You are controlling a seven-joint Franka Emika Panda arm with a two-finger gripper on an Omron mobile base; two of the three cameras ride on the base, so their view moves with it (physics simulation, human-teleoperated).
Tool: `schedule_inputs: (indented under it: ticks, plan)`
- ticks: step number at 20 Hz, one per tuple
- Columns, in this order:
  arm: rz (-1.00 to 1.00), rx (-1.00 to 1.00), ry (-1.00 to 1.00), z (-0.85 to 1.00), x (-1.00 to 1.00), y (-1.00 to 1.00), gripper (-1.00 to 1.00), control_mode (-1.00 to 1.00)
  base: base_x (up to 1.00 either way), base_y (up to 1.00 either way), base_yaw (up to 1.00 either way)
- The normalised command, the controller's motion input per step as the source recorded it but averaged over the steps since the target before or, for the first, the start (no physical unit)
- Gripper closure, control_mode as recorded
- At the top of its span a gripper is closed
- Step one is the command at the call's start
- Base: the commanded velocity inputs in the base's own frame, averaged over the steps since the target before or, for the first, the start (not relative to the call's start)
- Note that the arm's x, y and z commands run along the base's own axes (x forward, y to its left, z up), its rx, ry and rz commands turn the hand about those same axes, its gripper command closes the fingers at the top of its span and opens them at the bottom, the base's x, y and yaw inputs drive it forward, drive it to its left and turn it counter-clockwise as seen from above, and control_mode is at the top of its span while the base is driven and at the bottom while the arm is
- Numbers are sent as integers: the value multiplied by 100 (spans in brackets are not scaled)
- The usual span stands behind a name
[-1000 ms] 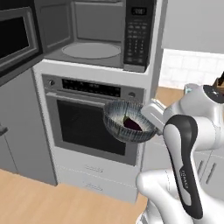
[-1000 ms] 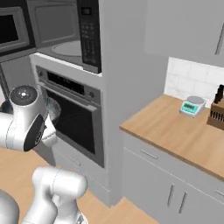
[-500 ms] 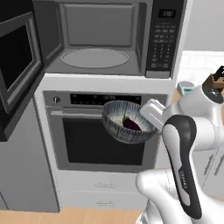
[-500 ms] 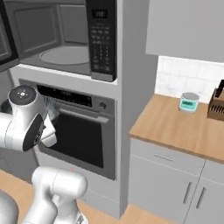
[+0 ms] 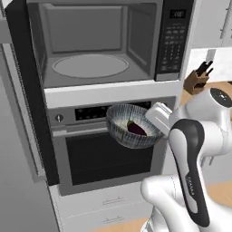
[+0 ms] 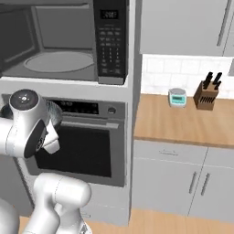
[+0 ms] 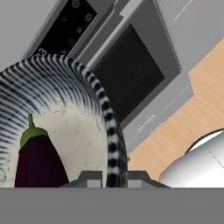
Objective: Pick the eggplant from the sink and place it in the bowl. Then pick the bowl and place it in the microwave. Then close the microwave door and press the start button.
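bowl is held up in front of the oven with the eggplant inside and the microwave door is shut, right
Not quite: the microwave door is open, swung out to the left, so the turntable inside shows in the left base view. The rest holds: the fingers grip the rim of the bowl in front of the oven, with the eggplant inside.

1. A built-in oven sat in the cabinet column, with a dark glass door and a black control strip along its top.
2. A round knob stood at the right end of that strip.
3. Drawer fronts lay under the oven.
4. A wooden counter ran to the right, over grey cabinet doors.
5. A wooden knife block with dark handles stood at the back of the counter.
6. A small teal scale sat just left of the block, apart from it.
7. White tiles backed the counter.
8. The floor was light wood.
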Motion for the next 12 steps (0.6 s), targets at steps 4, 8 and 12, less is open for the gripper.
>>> schedule_inputs:
  ticks: [4, 8, 12]
  plan:
    - [0, 0, 0, 0, 0, 0, 100, 100, 40, 41, -34]
    - [0, 0, 0, 0, 0, 0, 100, 100, 46, 27, -31]
    - [0, 0, 0, 0, 0, 0, 100, 100, 26, 39, -18]
